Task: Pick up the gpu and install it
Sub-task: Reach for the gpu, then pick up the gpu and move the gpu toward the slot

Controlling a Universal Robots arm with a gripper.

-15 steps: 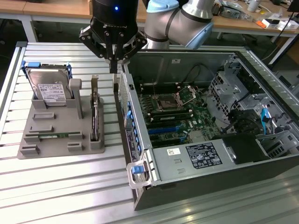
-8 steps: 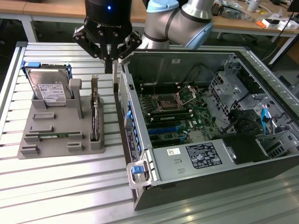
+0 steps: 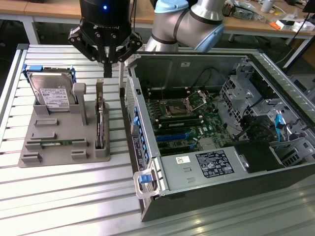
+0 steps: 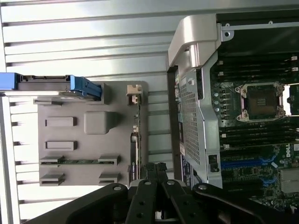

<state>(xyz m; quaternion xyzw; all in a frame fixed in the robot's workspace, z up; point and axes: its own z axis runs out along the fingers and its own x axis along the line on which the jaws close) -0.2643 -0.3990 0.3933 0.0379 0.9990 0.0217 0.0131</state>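
Fingers [image 3: 107, 68] closed, empty, hovering near the gpu [image 3: 100, 120] in its gray holder [image 3: 59, 142].

Exterior view was bright and even, lit from overhead, with no hard shadows. The ribbed tabletop [image 3: 59, 196] carried soft sheen bands, strongest toward its near corner at the exterior view's left. The grey holder [image 3: 54, 147] threw only a faint shadow along its near edge. The inside of the computer case [image 3: 197, 189] was dimmer, darkest in its corner toward the exterior view's right. A small blue indicator light [image 3: 104, 7] glowed above the fingers. Wrist view ran hotter: tabletop slats were washed near white, the silver case bracket [image 4: 194, 42] glared, and the gripper [image 4: 156, 169] was a dark near-silhouette.
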